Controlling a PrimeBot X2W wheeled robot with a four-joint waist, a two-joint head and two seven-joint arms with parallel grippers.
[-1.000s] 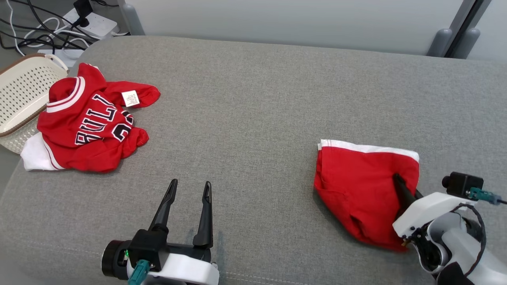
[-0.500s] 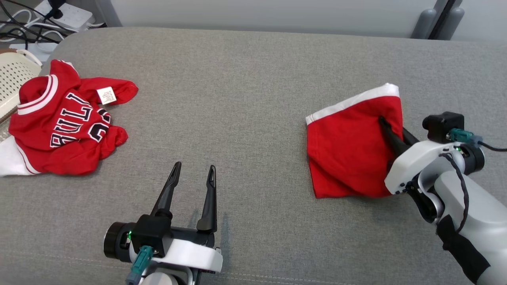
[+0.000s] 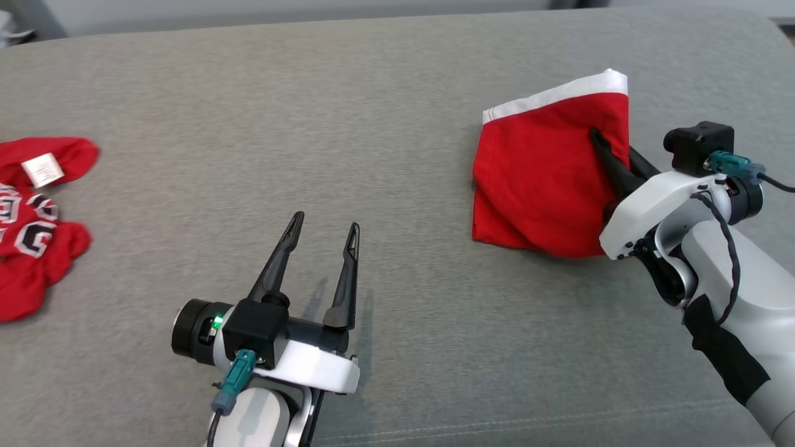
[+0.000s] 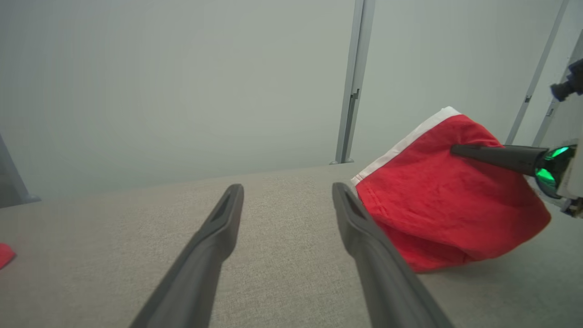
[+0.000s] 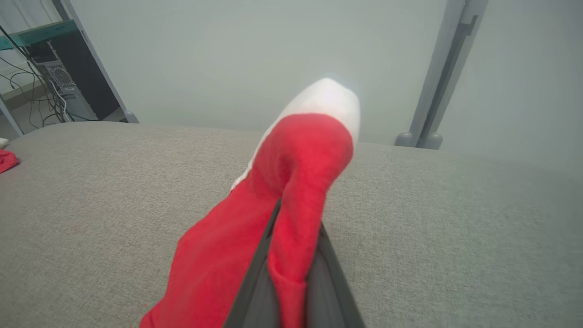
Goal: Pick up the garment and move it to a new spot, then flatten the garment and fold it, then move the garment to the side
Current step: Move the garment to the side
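The right fingers (image 3: 599,138) are pressed together on a fold of the red garment (image 3: 540,180), pinching it near its right-hand edge, just below the corner of the white waistband (image 3: 559,93). From the head view the garment sits at about 2 o'clock on the grey fabric surface (image 3: 397,124). The pinched corner is raised and the waistband slants up toward 1 o'clock. In the left wrist view the garment's lower fold (image 4: 410,259) seems to touch the surface, while the side toward the right arm hangs clear of it. In the right wrist view the cloth (image 5: 300,155) drapes over and between the two dark fingers and hides their tips.

The left fingers (image 3: 327,220) are spread wide with nothing between them. They hover over bare fabric at about 7 o'clock and point toward 12.

A crumpled red jersey (image 3: 31,230) with a white label (image 3: 40,171) lies at 9 o'clock, cut off by the left edge of the view and well apart from both arms.

Between the jersey and the garment a broad bare stretch runs from 10 to 1 o'clock up to the far edge (image 3: 310,25), which curves into a rounded corner at 2 o'clock, well beyond the garment. A stitched seam (image 3: 497,425) marks the near edge at 5 o'clock, with bare fabric between it and the garment.
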